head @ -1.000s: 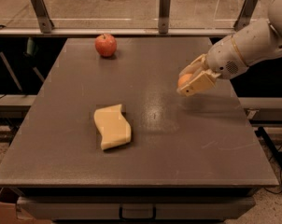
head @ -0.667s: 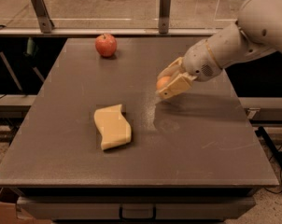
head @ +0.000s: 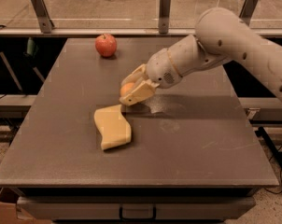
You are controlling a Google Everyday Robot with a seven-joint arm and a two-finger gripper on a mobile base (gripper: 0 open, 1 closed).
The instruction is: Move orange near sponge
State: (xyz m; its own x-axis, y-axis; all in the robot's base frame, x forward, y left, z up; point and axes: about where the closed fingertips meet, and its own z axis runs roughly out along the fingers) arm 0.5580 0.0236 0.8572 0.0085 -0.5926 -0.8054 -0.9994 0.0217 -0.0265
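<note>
Your gripper is clenched around the orange, its two pale, flat-sided fingers closing on the fruit from its far and near sides so that only a sliver of smooth, round orange skin shows between them. The orange is low over the middle of the table, just beside the far right corner of the sponge; whether fruit or finger touches the sponge or the tabletop, you cannot tell from here.

The sponge is a thick block of pale yellow foam with a wavy, S-curved outline, lying flat to the near left of the gripper. The tabletop is a dark grey matte slab, faintly scuffed, with a dull sheen just to the right of the gripper.

The arm, a smooth cream shell with rounded joints and small dark fastener holes, reaches in from the far right and crosses over the right half of the table, hiding part of the far edge.

A glossy red apple stands well apart at the far left, clear of the arm. Behind the table runs a metal rail with upright posts. A drawer handle shows on the near front.
</note>
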